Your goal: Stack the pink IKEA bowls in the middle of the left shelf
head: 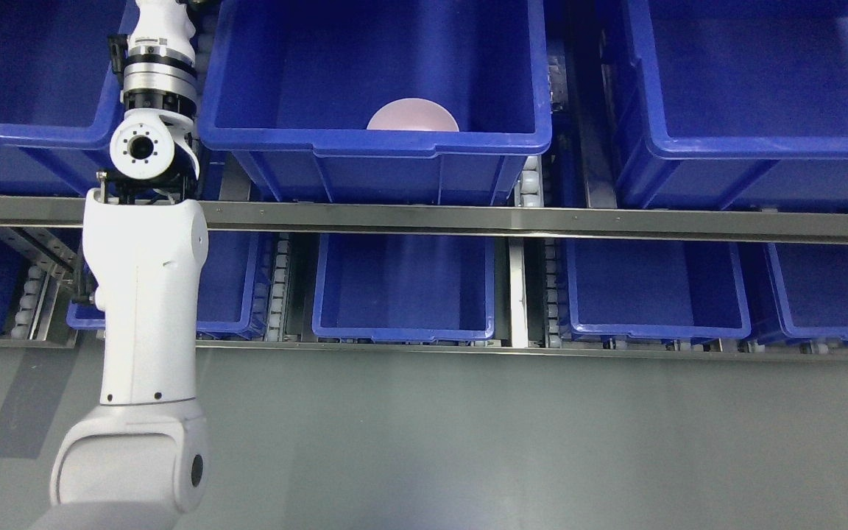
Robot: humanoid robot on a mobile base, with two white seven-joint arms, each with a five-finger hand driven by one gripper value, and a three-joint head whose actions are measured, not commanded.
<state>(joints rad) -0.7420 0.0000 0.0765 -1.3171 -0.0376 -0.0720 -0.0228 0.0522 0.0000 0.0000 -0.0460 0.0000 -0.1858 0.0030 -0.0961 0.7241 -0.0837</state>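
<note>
Shelving of blue bins (pixel 376 88) is facing you, holding a pink bowl (pixel 413 116), likely light, stiff, slick—be pinching its rim; your left arm (pixel 148 294) is reaching up, hand unseen, so its state can't be told.

A single pale pink bowl (pixel 413 115) sits at about twelve o'clock in the view, inside the large blue bin (pixel 376 140) on the upper shelf level. Only its rounded upper part shows above the bin's near rim, which hides the rest; whether it stands upright or upturned cannot be told
</note>
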